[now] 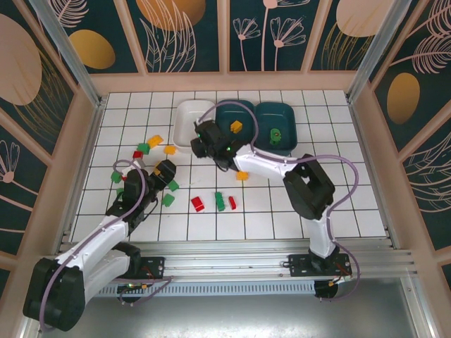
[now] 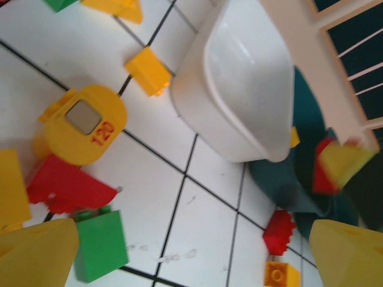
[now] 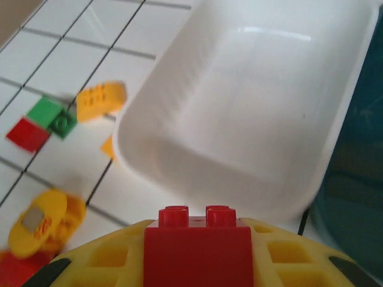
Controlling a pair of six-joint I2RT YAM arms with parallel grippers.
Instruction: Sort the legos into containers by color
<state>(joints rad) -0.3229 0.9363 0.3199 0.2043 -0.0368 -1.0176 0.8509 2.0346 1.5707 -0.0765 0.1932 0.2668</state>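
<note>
Top external view: left of the smooth, round-cornered white bin (image 1: 187,125), studded plastic legos (image 1: 153,141) lie scattered on the glossy tiled surface (image 1: 338,204). Left end effector (image 1: 165,172) gapes wide, empty. Right end effector (image 1: 203,144), at the bin's near rim, pinches a red brick (image 3: 196,248), its lower part cut off. Right of the bin sit two teal bins (image 1: 285,116).

You've got bright, even light overhead with only soft shadows. Wrist views are smeary though: the white bin (image 2: 239,84) catches glare, and the near yellow fingers (image 2: 36,254) are out of focus.
</note>
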